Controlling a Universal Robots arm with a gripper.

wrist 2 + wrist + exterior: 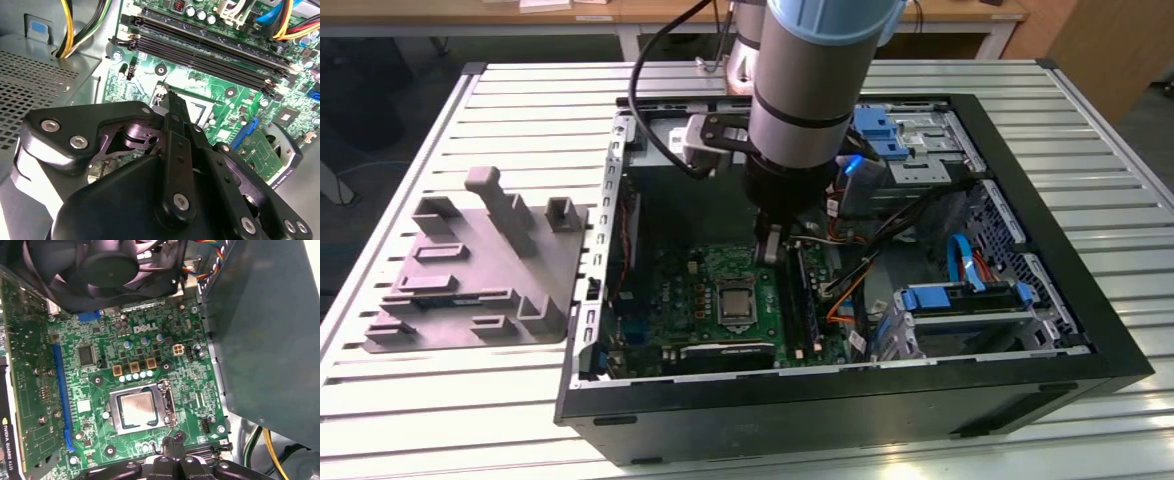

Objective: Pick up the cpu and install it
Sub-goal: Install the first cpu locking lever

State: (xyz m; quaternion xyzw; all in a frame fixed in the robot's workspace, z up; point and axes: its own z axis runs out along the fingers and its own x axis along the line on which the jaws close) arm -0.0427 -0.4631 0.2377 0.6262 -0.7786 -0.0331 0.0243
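The cpu [137, 408], a small square chip with a pale silver-grey top, lies flat inside the metal-framed socket [116, 416] on the green motherboard [195, 385]. In the exterior view the cpu [736, 300] shows as a grey square in the middle of the board, inside the open computer case [1067, 300]. My gripper [773, 250] hangs just above the board beside the socket. Both wrist views show the black fingers [172, 444] pressed together with nothing between them, the tips [173, 100] a short way off the socket's edge.
A grey moulded tray [467, 270] lies on the slatted table at the exterior view's left. Inside the case are a black fan [107, 267], memory slots [210, 52], a graphics card [727, 351], blue drive brackets [961, 297] and loose cables [854, 280].
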